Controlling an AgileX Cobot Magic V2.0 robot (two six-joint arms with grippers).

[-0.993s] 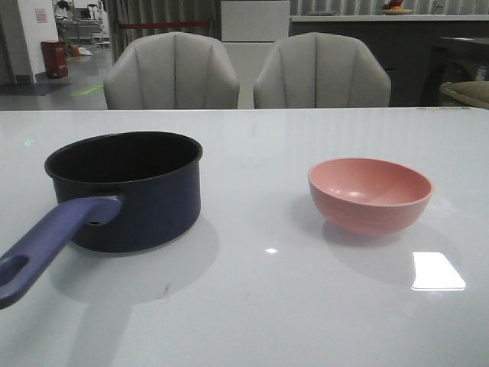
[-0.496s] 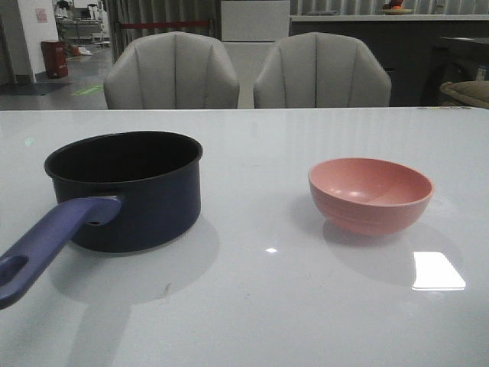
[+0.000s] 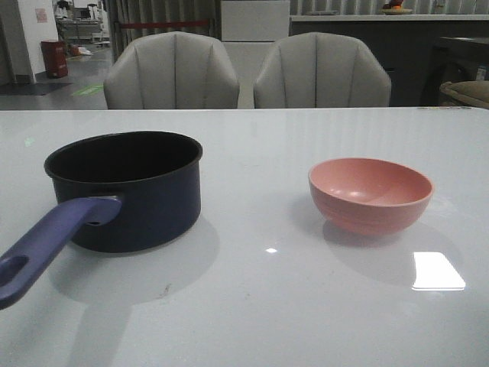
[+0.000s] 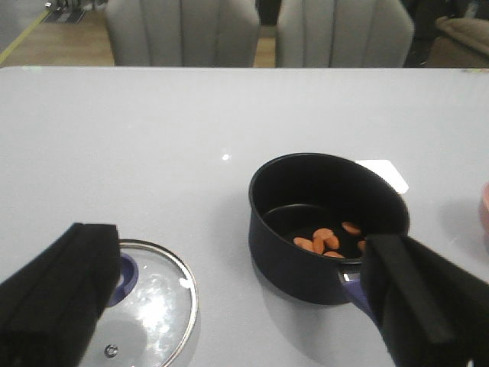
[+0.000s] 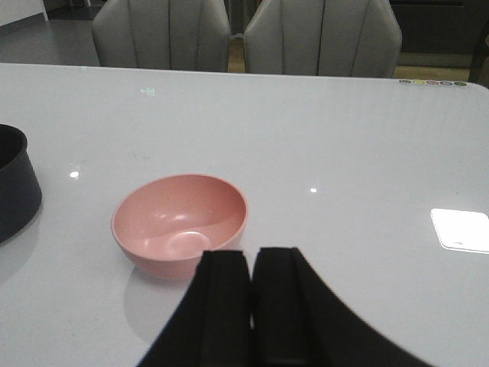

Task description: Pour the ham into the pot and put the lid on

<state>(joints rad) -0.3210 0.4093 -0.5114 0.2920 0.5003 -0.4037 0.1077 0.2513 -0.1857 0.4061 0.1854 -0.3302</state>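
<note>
- Two vessels stand well apart on the white table (image 3: 252, 306) in the front view: the pot (image 3: 130, 191) on the left, handle toward the camera, and the empty pink bowl (image 3: 370, 195) on the right. No arm, lid or ham shows here; the pot's floor is hidden by its wall.
- Left wrist view: the left gripper (image 4: 244, 306) is spread wide and holds nothing. The lid (image 4: 149, 298) lies flat on the table near one finger, partly covered by it and cut off by the frame edge. The pot sits near the other finger, which hides its handle. Several ham (image 4: 328, 239) pieces lie inside on the black floor.
- Right wrist view: the right gripper (image 5: 250, 306) is closed, fingers pressed together, gripping nothing. The bowl sits just beyond its tips, not touching. Only the pot's edge shows at the frame border.
</note>
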